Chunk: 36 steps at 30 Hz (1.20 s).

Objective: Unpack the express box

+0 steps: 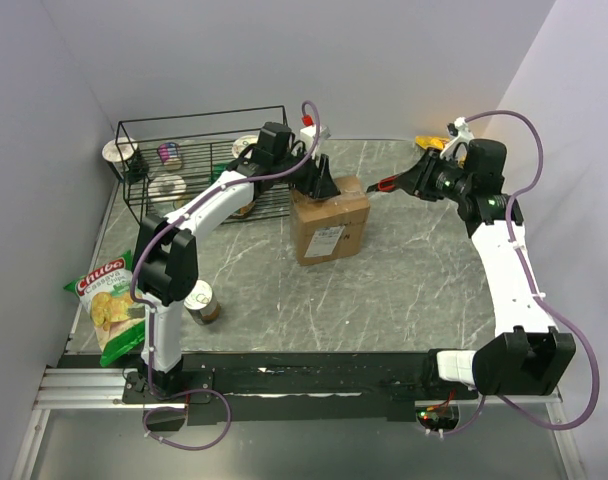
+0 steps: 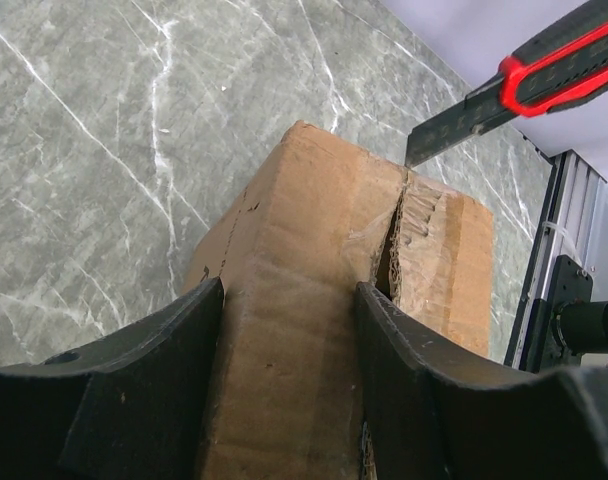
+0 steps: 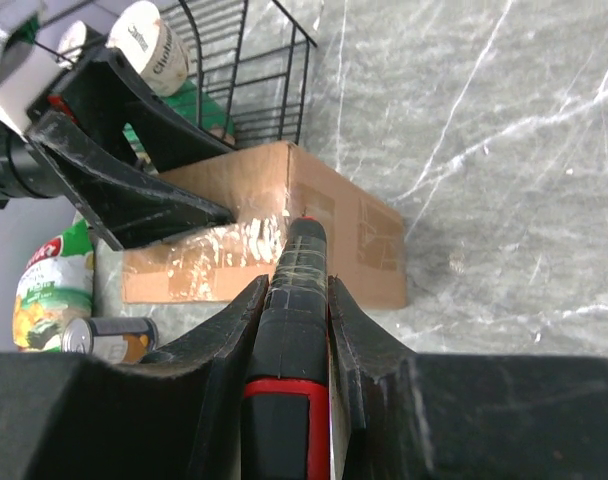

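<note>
The express box (image 1: 329, 225) sits mid-frame on the bench (image 1: 414, 280). My right pincer (image 3: 296, 295) is clenched on a utility knife (image 3: 302, 255) with its tip at the taped seam, while my left pincer (image 2: 289, 300) straddles the box's end, and I cannot tell whether it grips. I judge we're slitting the tape, and next comes a shallow, steady draw along the seam with the box braced.

One express box (image 1: 329, 225), one wire basket (image 1: 206, 162) (upper left), one chip bag (image 1: 109, 300), one can (image 1: 200, 300), one knife (image 2: 559, 65).
</note>
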Each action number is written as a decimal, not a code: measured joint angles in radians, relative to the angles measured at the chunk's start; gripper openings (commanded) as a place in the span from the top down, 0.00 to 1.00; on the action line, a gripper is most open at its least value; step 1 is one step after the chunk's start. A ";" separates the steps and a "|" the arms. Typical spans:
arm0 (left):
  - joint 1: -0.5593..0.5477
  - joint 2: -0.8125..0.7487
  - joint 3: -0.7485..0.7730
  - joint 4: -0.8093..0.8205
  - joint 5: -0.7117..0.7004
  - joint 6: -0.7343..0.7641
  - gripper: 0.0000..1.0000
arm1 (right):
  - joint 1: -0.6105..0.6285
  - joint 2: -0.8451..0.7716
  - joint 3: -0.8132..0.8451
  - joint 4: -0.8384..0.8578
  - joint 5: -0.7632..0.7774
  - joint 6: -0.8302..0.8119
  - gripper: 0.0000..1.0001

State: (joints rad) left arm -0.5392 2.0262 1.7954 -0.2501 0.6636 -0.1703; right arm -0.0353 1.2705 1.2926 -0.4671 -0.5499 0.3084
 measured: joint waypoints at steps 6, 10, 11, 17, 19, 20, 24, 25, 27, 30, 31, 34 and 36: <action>-0.002 0.000 0.000 0.000 -0.001 0.000 0.40 | -0.003 -0.010 -0.020 0.091 0.002 0.035 1.00; -0.002 0.000 0.000 0.000 -0.001 0.000 0.40 | -0.003 -0.003 -0.025 0.138 0.005 0.054 1.00; -0.002 0.000 0.000 0.000 -0.001 0.000 0.40 | -0.003 0.002 -0.025 0.149 0.005 0.057 1.00; -0.002 0.000 0.000 0.000 -0.001 0.000 0.40 | -0.004 0.051 -0.025 0.168 -0.007 0.071 1.00; -0.002 0.000 0.000 0.000 -0.001 0.000 0.40 | -0.005 0.065 -0.025 0.166 -0.014 0.076 1.00; -0.002 0.000 0.000 0.000 -0.001 0.000 0.40 | -0.005 0.069 -0.025 0.166 -0.017 0.079 1.00; -0.002 0.000 0.000 0.000 -0.001 0.001 0.40 | -0.005 0.070 -0.025 0.169 -0.024 0.092 1.00; -0.002 0.000 0.000 0.000 -0.001 0.001 0.40 | -0.005 0.070 -0.025 0.169 -0.024 0.094 1.00; -0.002 0.000 0.000 0.000 -0.001 0.001 0.40 | -0.005 0.070 -0.025 0.169 -0.024 0.096 1.00; -0.002 0.000 0.000 0.000 -0.001 0.001 0.40 | -0.005 0.070 -0.025 0.175 -0.024 0.097 1.00; -0.002 0.000 0.000 0.000 -0.001 0.001 0.40 | -0.005 0.070 -0.025 0.177 -0.024 0.100 1.00; -0.002 0.000 0.000 0.000 -0.001 0.001 0.40 | -0.005 0.070 -0.025 0.182 -0.027 0.105 1.00; -0.002 0.000 0.000 0.000 -0.001 0.001 0.40 | -0.005 0.070 -0.025 0.185 -0.027 0.107 1.00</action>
State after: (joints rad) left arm -0.5411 2.0262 1.7954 -0.2497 0.6624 -0.1696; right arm -0.0402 1.3407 1.2678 -0.2825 -0.5774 0.4152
